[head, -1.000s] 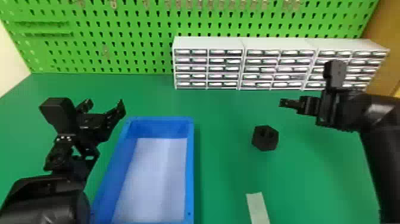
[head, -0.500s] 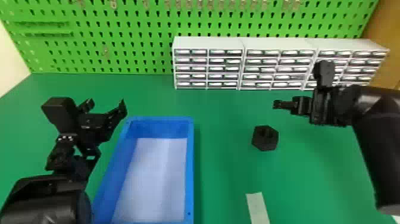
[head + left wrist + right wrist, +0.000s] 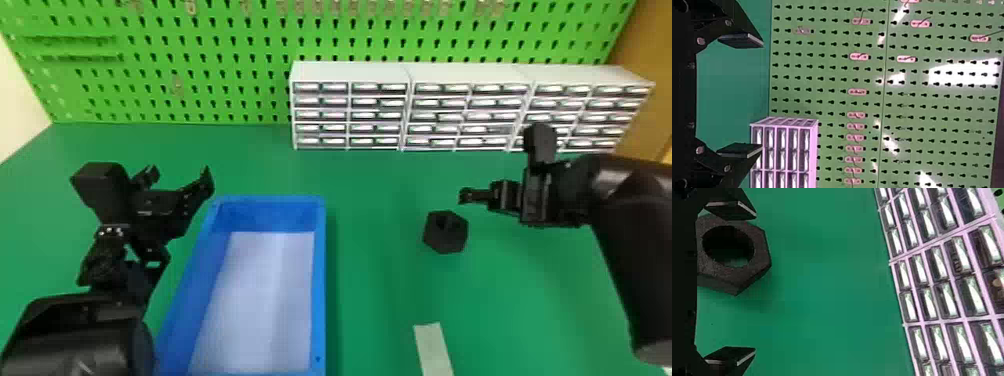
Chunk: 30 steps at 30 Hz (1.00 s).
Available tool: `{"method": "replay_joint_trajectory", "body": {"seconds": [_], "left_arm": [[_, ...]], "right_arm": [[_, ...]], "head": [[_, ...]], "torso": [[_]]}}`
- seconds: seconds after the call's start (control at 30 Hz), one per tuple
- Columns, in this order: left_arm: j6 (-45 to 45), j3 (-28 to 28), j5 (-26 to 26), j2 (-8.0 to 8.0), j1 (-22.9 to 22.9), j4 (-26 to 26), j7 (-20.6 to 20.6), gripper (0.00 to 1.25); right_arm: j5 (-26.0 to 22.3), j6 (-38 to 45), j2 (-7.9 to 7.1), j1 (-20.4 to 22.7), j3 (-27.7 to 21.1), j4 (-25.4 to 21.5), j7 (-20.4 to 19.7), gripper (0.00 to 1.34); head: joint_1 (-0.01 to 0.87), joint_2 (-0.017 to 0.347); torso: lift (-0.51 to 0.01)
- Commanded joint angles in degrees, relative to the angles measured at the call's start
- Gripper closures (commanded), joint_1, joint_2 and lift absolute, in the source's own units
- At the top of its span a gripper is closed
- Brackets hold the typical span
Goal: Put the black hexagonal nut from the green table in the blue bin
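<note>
To the right of the blue bin, the black hexagonal nut is seen on the green desk. A thick, six-sided body with a matte, grainy surface is shown, pierced by a wide round hole through which some green is glimpsed. Farther to the bin's right, the right hand is held with its fingers spread and nothing gripped. Beside the bin's left edge, the left hand is likewise held open and unfilled.
</note>
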Motion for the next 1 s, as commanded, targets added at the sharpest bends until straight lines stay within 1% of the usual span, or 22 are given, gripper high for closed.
{"method": "replay_joint_trajectory", "body": {"seconds": [0.0,0.43,0.97], "left_arm": [[0.01,-0.05,0.0,-0.15,0.01,0.04,0.0,0.33],[0.01,-0.4,0.0,-0.15,-0.08,0.13,0.0,0.33],[-0.08,-0.49,0.18,-0.15,-0.16,0.31,0.0,0.33]], "right_arm": [[-0.09,0.39,-0.3,0.46,-0.13,1.3,0.0,0.09],[-0.09,1.18,-0.38,1.25,-0.22,2.09,0.0,0.1],[0.18,2.41,-0.3,2.22,-1.54,2.7,0.0,0.1]], "head": [[0.686,0.051],[0.686,0.051],[0.686,0.051]], "torso": [[-0.097],[-0.097],[-0.097]]}}
